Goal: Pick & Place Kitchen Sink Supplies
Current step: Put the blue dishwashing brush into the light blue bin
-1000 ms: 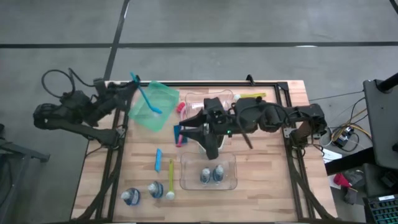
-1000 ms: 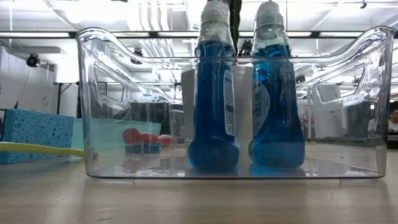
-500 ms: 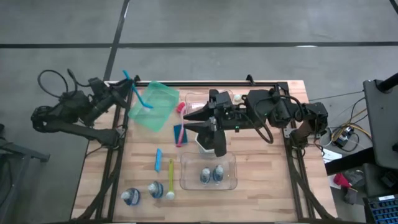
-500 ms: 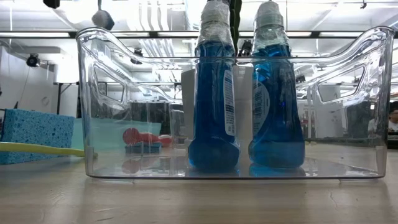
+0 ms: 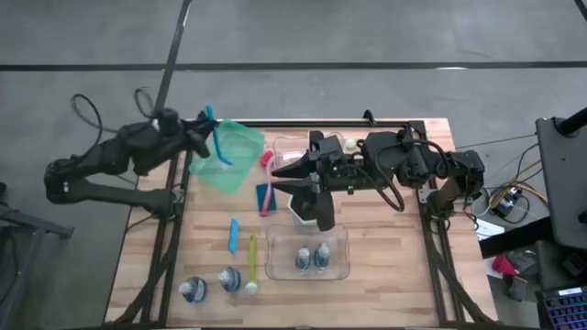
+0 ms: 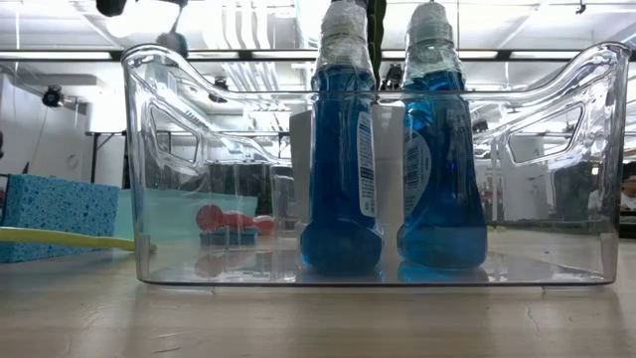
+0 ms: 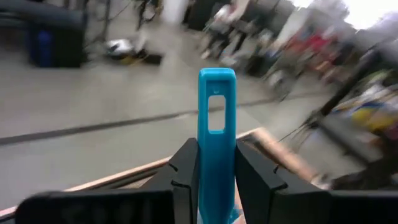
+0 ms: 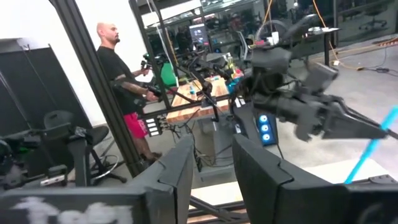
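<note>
left wrist view: your left gripper (image 7: 214, 171) is clamping the slim blue plastic brush (image 7: 216, 134) over the green tray (image 5: 240, 139) for dropping; right gripper (image 8: 211, 162) is idling, fingers apart, empty.

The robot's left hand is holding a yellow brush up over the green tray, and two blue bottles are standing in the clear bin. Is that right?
Almost. The brush in the left gripper is blue, not yellow; the left wrist view shows it between the fingers. It does hang over the green tray, and two blue bottles stand in the clear bin.
</note>
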`<state>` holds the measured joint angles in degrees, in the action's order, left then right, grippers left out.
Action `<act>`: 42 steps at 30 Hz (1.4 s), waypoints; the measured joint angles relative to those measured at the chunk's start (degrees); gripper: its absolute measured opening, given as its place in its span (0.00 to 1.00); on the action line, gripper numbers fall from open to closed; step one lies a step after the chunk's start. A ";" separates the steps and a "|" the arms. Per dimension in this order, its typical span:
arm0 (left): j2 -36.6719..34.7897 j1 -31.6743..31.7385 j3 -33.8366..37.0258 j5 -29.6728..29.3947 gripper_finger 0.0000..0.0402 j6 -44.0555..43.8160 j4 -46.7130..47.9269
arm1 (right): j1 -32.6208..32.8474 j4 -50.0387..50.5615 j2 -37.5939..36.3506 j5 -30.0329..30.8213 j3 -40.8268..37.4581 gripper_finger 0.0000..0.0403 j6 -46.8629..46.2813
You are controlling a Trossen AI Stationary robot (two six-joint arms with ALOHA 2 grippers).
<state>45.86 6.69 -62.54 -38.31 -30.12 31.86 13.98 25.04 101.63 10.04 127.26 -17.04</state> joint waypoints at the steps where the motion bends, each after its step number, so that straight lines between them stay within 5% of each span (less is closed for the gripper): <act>1: 1.14 1.51 -1.49 0.26 0.18 0.04 2.37 | 0.00 0.07 0.00 0.00 0.00 0.26 0.16; 7: 7.51 12.09 -8.62 4.90 0.19 3.09 12.51 | 0.00 0.06 -0.01 0.00 -0.02 0.24 0.75; 20: 18.60 32.79 -11.54 29.34 0.19 8.00 18.47 | 0.00 0.09 -0.30 0.00 -0.09 0.19 0.98; 25: 25.16 34.97 -11.28 33.47 0.19 9.67 21.17 | 0.02 0.09 -0.33 0.02 -0.09 0.17 0.98; 42: 42.66 36.16 -11.30 33.99 0.19 17.43 21.18 | 0.02 0.11 -0.40 0.02 -0.09 0.19 0.81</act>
<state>88.52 42.85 -73.84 -4.32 -12.69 53.04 14.00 25.15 101.23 10.07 127.17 -16.23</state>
